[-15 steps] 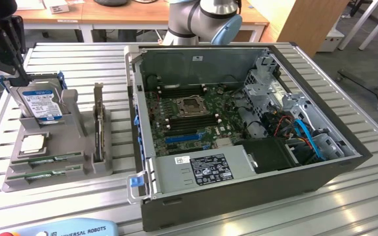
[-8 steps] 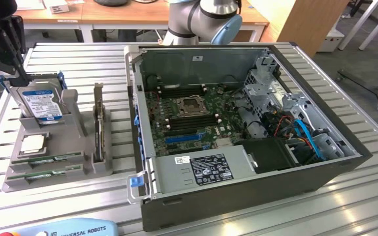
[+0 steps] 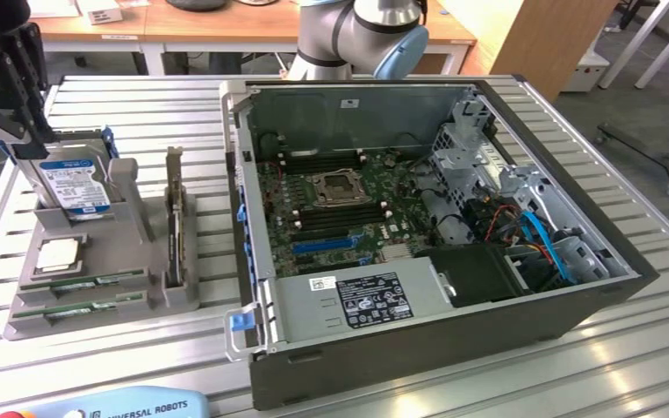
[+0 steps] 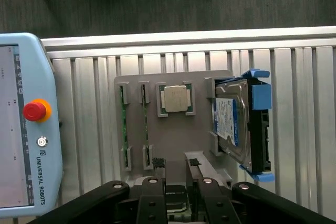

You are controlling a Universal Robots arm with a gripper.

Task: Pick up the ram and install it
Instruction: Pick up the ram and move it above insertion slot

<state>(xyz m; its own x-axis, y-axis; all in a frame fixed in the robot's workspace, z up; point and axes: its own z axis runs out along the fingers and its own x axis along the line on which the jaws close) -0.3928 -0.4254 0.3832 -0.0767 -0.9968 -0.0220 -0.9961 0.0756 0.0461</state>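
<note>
Two ram sticks (image 3: 84, 283) lie on edge in slots at the near end of a grey holder (image 3: 102, 324), thin green boards with white labels. In the wrist view both sticks show as green edges (image 4: 124, 127). My gripper (image 3: 23, 131) hangs over the middle of the holder, to the side of the hard drive (image 3: 73, 183), apart from the ram. Seen from the wrist camera, the gripper (image 4: 176, 163) is open, its two black fingertips (image 4: 157, 164) spread with nothing between them.
The holder also carries a silver processor chip (image 4: 176, 99) and a tall dark expansion card (image 3: 174, 218). An open computer case (image 3: 613, 287) with its motherboard (image 3: 334, 200) stands to the exterior view's right. A teach pendant (image 4: 26, 124) lies beside the holder on the slatted table.
</note>
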